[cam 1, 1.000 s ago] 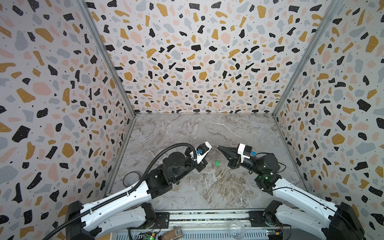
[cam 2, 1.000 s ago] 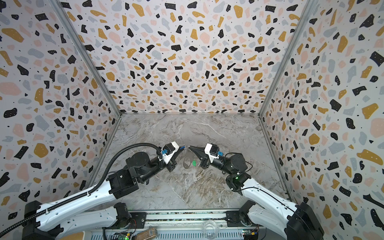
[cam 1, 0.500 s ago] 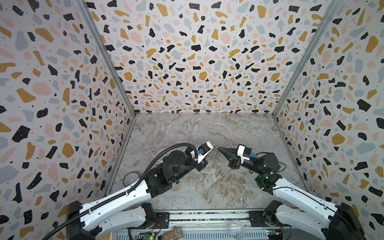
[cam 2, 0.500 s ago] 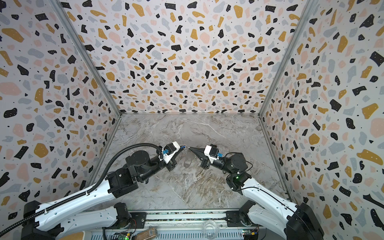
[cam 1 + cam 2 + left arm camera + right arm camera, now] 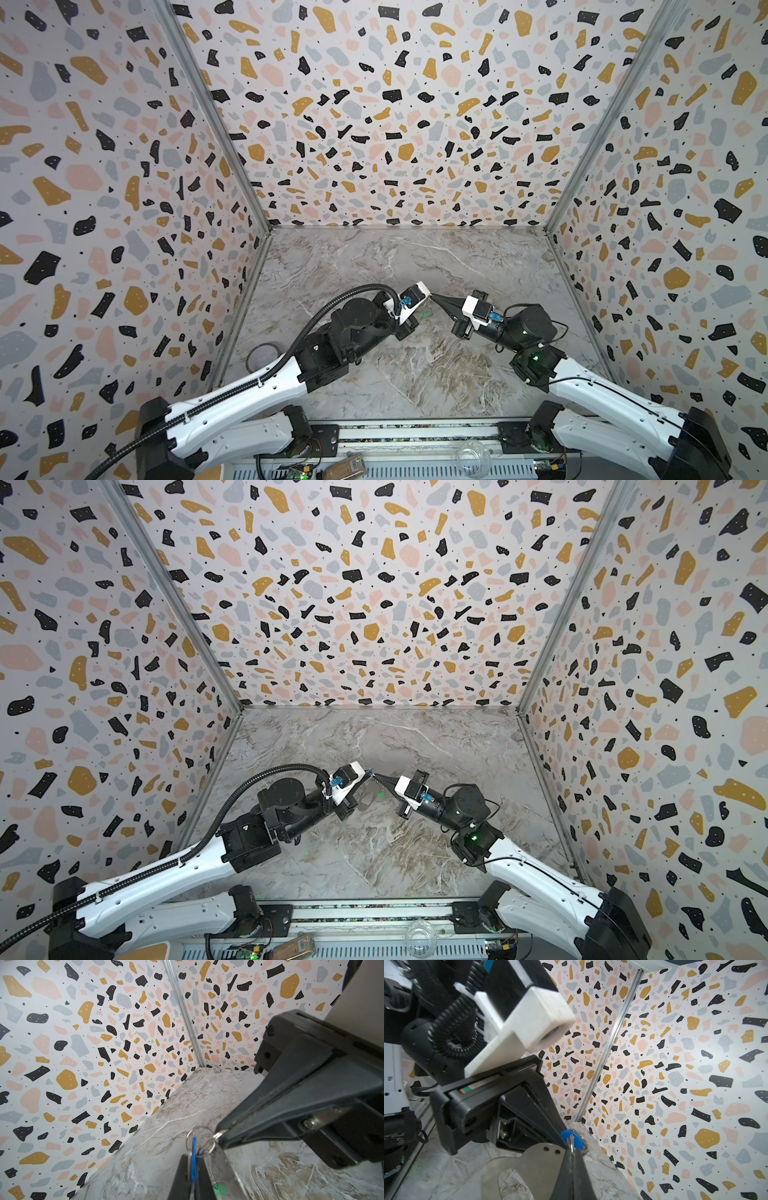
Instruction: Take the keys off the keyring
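Slippage threatens: left jaws clamp the blue oblong plastic key tag (image 5: 193, 1159), right jaws pinch the flat grey-beige strap keyring's (image 5: 529, 1165) small metal ring (image 5: 213, 1144) above the marble bench's (image 5: 415, 382) middle (green-tagged key (image 5: 219, 1188) dangling); jerky pulling could drop everything.

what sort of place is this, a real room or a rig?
Most likely an enclosed robot test cell, not a room: terrazzo-print wall panels joined by a metal corner rail, a marble-print tabletop, and the left arm and right arm mounted on a front rail.
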### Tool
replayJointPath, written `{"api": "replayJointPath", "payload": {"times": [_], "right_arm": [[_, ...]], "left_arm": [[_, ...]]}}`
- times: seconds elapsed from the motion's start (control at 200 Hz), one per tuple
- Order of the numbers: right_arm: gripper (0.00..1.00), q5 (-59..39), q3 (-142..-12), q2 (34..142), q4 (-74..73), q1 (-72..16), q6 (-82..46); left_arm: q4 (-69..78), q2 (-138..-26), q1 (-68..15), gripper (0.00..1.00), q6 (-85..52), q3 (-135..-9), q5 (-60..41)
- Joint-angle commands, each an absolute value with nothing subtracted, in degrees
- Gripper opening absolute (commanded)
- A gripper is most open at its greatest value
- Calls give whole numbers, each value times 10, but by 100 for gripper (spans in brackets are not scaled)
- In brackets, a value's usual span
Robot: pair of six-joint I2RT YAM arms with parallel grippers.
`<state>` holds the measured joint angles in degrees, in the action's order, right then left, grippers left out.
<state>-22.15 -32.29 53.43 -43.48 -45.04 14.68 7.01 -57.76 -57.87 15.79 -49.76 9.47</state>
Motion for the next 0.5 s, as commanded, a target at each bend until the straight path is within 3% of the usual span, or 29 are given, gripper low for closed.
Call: {"api": "replayJointPath", "payload": {"times": [0.0, 0.496], "right_arm": [[0, -188, -340, 518, -442, -459, 171], [0, -34, -329, 511, -455, -529, 262]], "left_arm": [[76, -576, -577, 0, 163, -520, 106], [77, -582, -577, 0, 154, -512, 134]]}}
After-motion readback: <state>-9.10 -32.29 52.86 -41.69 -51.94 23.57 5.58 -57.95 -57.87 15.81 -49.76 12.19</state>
